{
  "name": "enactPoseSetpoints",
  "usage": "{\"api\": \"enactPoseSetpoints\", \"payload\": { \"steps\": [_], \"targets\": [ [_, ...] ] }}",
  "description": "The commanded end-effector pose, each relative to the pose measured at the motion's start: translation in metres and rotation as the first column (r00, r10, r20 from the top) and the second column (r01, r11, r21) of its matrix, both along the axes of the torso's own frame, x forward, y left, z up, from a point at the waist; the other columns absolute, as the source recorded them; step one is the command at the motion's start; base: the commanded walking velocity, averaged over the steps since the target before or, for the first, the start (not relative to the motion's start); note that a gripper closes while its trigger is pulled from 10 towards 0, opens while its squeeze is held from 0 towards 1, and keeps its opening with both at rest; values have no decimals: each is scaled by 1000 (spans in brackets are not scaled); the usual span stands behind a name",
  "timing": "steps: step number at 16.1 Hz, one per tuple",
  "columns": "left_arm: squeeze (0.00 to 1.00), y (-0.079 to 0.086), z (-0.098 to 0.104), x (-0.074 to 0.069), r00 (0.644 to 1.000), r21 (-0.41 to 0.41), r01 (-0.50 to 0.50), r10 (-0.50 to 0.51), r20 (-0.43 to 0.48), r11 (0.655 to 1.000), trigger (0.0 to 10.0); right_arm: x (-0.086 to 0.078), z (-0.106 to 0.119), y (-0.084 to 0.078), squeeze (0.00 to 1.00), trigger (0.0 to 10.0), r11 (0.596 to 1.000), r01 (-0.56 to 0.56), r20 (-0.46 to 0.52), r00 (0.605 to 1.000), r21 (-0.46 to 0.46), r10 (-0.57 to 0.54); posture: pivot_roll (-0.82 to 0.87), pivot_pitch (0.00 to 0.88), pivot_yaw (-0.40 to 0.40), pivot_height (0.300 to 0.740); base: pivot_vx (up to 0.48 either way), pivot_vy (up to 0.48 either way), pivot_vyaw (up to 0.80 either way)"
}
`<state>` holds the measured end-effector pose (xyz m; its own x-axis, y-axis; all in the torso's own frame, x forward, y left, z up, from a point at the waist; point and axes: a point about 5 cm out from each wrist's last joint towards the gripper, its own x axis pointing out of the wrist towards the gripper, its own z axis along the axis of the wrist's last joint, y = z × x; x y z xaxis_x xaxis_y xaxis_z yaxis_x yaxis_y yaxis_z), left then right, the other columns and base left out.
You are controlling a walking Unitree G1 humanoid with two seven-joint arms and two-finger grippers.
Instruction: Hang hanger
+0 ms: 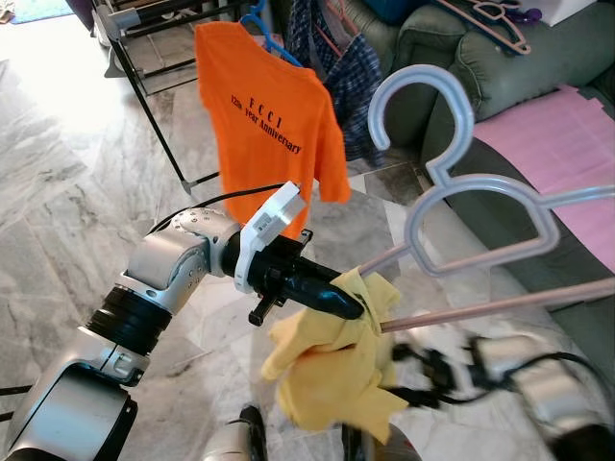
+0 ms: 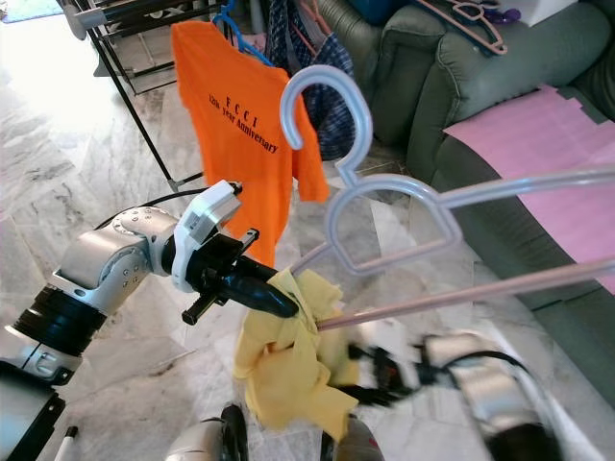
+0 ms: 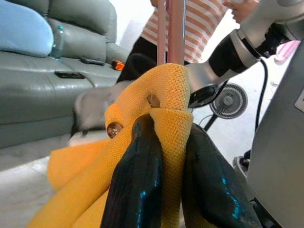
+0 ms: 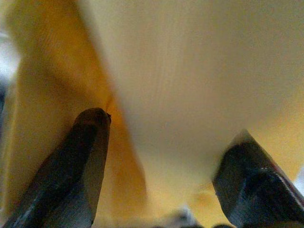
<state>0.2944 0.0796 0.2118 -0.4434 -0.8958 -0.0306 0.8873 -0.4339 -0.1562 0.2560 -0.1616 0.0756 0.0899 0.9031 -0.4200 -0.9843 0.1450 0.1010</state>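
A pale blue plastic hanger (image 1: 452, 182) with a pink lower bar (image 1: 500, 303) hangs in the air over the floor, hook up, its right end running out of view. A yellow mesh cloth (image 1: 332, 370) is draped on the bar's left end. My left gripper (image 1: 351, 305) is shut on the top fold of this yellow cloth (image 3: 156, 137), with the pink bar (image 3: 175, 31) just beyond its fingertips. My right gripper (image 1: 418, 370), blurred, sits low beside the cloth's right edge. Its fingers (image 4: 78, 166) stand wide apart with the yellow cloth (image 4: 180, 71) close in front.
An orange T-shirt (image 1: 264, 115) on a blue hanger hangs from a black drying rack (image 1: 144, 58) at the back, next to a plaid garment (image 1: 351, 72). A green sofa (image 1: 500, 77) with a pink sheet (image 1: 567, 144) stands on the right. A person in a striped shirt (image 3: 199, 23) is nearby. The floor is marble.
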Motion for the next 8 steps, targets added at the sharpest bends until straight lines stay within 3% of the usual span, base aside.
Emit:
{"api": "enactPoseSetpoints", "payload": {
  "steps": [1,2,3,8],
  "targets": [
    [0,-5,10,-7,997,-25,66,-65,29,998,10000,3,-3,13,0,10000,1000,2,3,1000,2,-2,-131,281,29,740,0,0,0],
    [0,-6,11,-8,997,-30,74,-73,31,997,10000,7,-3,19,0,5529,1000,18,8,1000,14,-18,-128,282,29,740,0,0,0],
    [0,-8,15,-11,995,-39,91,-90,36,995,10000,13,-4,33,0,0,999,13,-4,1000,44,-13,-121,284,28,740,0,0,0],
    [0,-9,21,-17,993,-54,111,-109,50,992,10000,30,-4,63,0,0,995,46,34,998,86,-50,-102,287,21,740,0,0,0]
  ]
}}
